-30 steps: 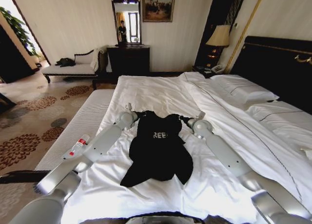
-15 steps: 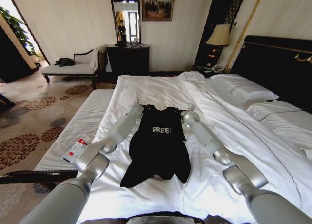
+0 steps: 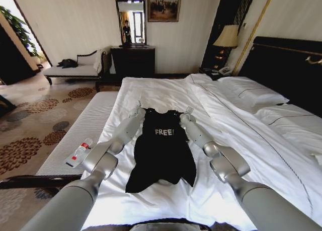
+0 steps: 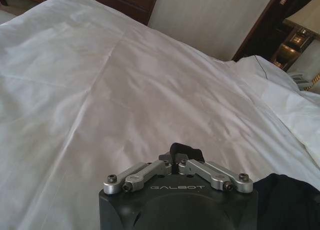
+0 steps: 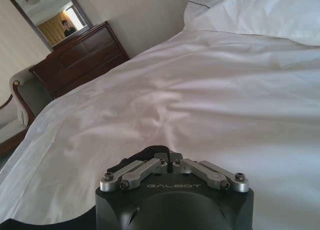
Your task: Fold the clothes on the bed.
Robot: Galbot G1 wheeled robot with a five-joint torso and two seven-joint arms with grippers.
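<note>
Both hands are pinched shut on the T-shirt's (image 3: 161,150) shoulders, left hand (image 3: 139,109) and right hand (image 3: 187,111) at its far corners, shirt stretched flat mid-bed (image 3: 166,95). Looks like the spreading step; next probably needs an even fold.

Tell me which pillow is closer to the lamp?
The flat white pillow at the far end of the bed, just below the lamp. The other pillow lies nearer the robot, farther along the dark headboard.
</note>
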